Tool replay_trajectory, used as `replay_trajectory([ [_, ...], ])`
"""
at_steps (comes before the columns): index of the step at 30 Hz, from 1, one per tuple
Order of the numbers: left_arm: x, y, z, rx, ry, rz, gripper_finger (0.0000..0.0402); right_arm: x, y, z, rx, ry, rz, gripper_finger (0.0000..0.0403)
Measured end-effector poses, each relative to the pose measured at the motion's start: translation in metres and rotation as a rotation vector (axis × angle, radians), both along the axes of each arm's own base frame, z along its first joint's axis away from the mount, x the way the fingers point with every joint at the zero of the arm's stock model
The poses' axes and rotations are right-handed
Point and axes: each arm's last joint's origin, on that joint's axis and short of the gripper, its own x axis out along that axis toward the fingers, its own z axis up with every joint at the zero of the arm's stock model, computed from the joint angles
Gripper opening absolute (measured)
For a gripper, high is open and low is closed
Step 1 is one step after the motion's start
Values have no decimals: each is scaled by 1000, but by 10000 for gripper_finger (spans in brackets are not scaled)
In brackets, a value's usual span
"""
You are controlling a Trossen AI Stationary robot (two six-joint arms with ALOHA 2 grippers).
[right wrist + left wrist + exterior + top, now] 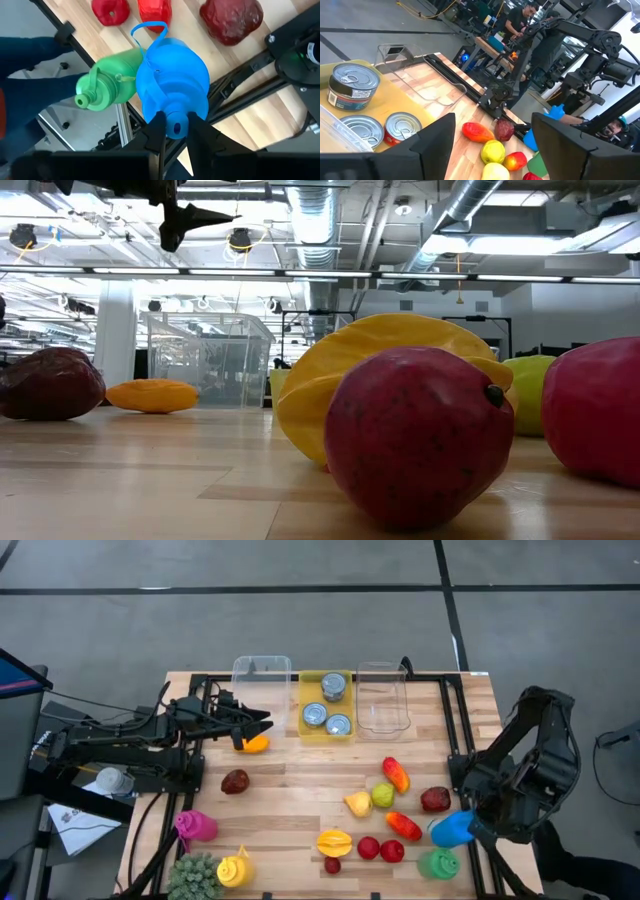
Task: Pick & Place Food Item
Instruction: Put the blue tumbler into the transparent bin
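just three cans (326, 705) in yellow tray (308, 690), clear bins (381, 700) bare; left gripper (262, 724) apart, right gripper (175, 131) together.

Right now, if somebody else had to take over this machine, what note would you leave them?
Left pincer: open, empty, raised above the orange oval fruit lying on the wooden table.
Right pincer: narrow, at the blue plastic bottle's neck at the right edge; the bottle is gripped.
Yellow tray holds three tins; both clear bins look empty.
Done: no food binned. Left: pick and place food.
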Motion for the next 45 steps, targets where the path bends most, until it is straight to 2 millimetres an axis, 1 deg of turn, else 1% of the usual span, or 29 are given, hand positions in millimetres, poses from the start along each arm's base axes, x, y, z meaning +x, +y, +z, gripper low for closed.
replay_trajectory([
  [7,0,0,0,-1,4,0,272,-4,-11,6,10,-67,-14,50],
  [16,0,0,0,-1,4,0,274,-4,-18,9,7,-120,-37,50],
  [21,0,0,0,-1,4,0,273,2,-22,9,-23,-157,-31,50],
  [24,0,0,0,-1,4,0,273,7,-26,10,-57,-199,-30,50],
  [34,0,0,0,-1,4,0,273,25,-42,10,-159,-262,-7,50],
  [45,0,0,-1,-2,13,0,273,43,-63,10,-248,-269,43,50],
])
